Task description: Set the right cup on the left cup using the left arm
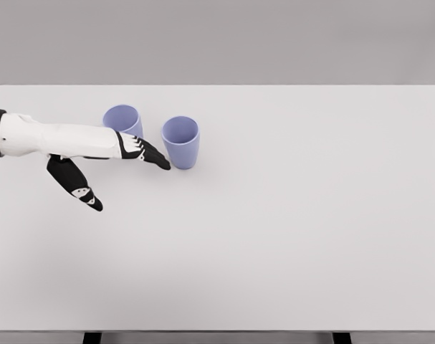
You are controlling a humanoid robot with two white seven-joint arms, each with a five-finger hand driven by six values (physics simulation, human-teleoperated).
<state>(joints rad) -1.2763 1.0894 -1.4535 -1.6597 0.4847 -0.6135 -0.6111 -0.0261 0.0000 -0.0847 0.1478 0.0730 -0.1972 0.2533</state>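
Observation:
Two lavender cups stand upright on the white table [289, 236], close together. The right cup [181, 142] is slightly nearer to me than the left cup [122, 119]. My left hand [127, 175] reaches in from the left edge, open, with black fingers [149, 153] stretched toward the right cup's lower left side and the thumb [77, 186] hanging down apart. The fingertips are close to the right cup's wall; contact cannot be told. My forearm covers part of the left cup's lower front. The hand holds nothing.
The table's far edge runs just behind the cups, against a grey wall. The table's near edge [217, 331] lies at the bottom of the picture.

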